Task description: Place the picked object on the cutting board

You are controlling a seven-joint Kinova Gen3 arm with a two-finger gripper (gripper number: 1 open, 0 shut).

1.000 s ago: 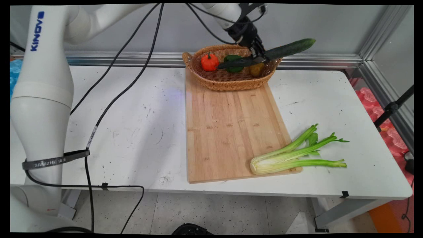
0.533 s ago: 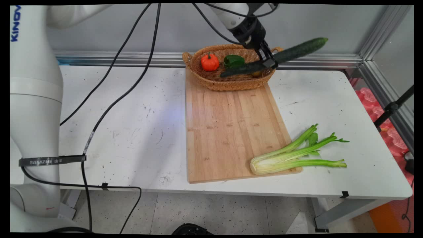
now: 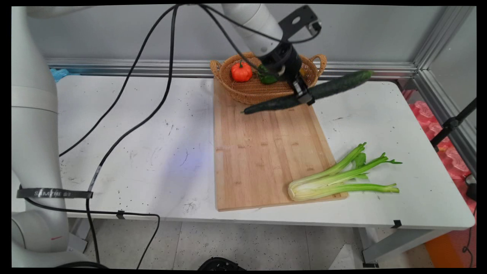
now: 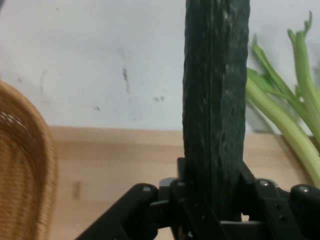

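Your pincer [image 3: 304, 98] is clamped on the cucumber [image 3: 327, 90], holding it aloft over the cutting board's [image 3: 262, 152] far edge, just before the basket [image 3: 251, 93]; celery [image 3: 335, 179] lies at the board's near right corner.

board [image 3: 262, 152] centre bare, celery [image 3: 335, 179] right

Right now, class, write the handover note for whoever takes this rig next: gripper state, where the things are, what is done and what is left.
Gripper: shut on the cucumber, gripped near its middle and held in the air, tilted, over the far end of the cutting board.
Wicker basket: on the board's far end, holding a small orange pumpkin and a green pepper.
Celery: lying across the board's near right corner and onto the table.
Done: the cucumber is up off any surface.
Left: it is not yet set down.
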